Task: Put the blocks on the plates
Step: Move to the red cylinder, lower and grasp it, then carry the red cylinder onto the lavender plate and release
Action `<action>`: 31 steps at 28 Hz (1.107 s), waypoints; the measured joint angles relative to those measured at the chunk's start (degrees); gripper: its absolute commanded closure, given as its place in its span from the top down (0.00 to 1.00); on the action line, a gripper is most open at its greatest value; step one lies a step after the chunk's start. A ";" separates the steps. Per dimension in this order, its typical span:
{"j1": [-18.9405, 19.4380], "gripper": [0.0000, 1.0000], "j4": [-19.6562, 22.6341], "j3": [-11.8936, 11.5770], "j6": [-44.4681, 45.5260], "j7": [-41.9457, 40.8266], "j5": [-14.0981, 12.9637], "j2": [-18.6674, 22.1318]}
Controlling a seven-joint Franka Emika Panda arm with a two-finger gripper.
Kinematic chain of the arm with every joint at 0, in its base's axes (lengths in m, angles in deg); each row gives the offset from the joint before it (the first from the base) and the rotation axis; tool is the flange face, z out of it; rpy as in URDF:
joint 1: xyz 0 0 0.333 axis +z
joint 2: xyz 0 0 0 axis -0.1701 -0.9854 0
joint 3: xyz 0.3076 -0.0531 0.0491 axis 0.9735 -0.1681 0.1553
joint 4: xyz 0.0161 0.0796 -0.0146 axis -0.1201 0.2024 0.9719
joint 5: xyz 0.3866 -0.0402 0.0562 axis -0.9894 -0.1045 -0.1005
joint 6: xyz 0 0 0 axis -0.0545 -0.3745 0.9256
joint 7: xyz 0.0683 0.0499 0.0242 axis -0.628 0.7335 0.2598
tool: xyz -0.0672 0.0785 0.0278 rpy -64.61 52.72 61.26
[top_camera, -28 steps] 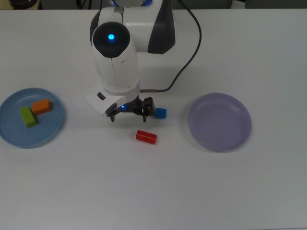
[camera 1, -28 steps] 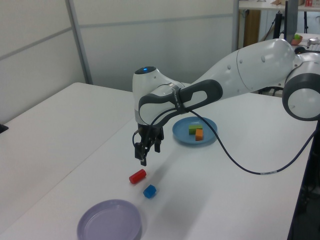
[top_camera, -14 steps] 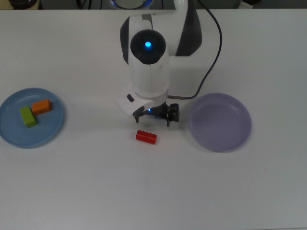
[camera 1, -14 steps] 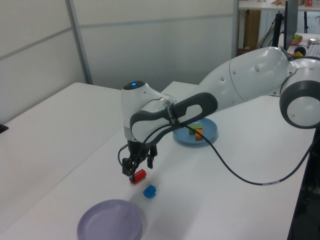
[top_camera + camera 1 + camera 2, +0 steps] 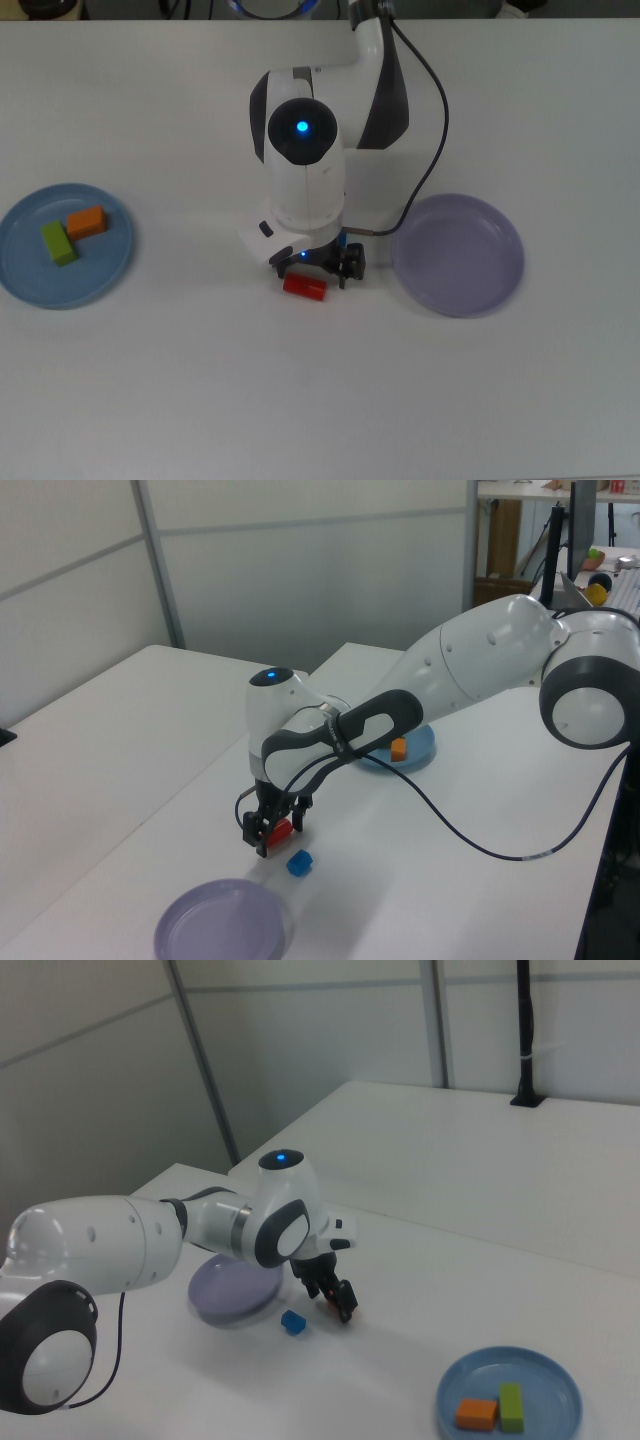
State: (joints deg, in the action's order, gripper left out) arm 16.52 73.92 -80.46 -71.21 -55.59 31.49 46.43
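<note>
A: What does the figure show, and where do the task's things lie?

B: A white table point(image 5: 560, 400) bearing two plates. The light blue plate point(image 5: 20, 275) lies at the top view's left and already carries the green brick point(image 5: 58, 243) and the orange block point(image 5: 87, 221), side by side. The lavender plate point(image 5: 458, 254) at the top view's right holds nothing. The red bar point(image 5: 304, 287) lies on the table between the plates, and the blue cube point(image 5: 298, 862) sits just beside it, on the side toward the lavender plate; in the top view the arm covers all but a sliver of the cube.

A: What has changed over the last second?

B: One second ago the gripper point(image 5: 268, 833) hung above the table on the far side of both loose blocks from the lavender plate in the left view, clear of each. Half a second ago it had swung over toward the red bar. Now it has come down so that its fingers point(image 5: 343, 1301) stand spread on either side of the bar, low at table height. Neither block has shifted.

A: Is the bar gripped?

B: Not as far as the views show. The fingers straddle the bar with red visible between them, and the bar rests on the table.

A: What does this imply for the task?

B: Two of four blocks appear placed. The red bar is judged the third target; closing and lifting would follow, probably toward the nearby lavender plate, with the blue cube remaining.
</note>
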 measured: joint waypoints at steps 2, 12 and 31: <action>-0.03 0.83 -0.01 -0.05 -1.29 0.00 0.00 -0.53; -0.06 0.27 -0.55 -0.13 -4.08 0.00 0.00 -0.57; 6.03 0.29 -1.15 0.88 -2.44 -0.13 0.02 5.06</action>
State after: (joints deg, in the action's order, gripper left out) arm 22.55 72.77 -79.58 -73.65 -55.72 31.52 51.49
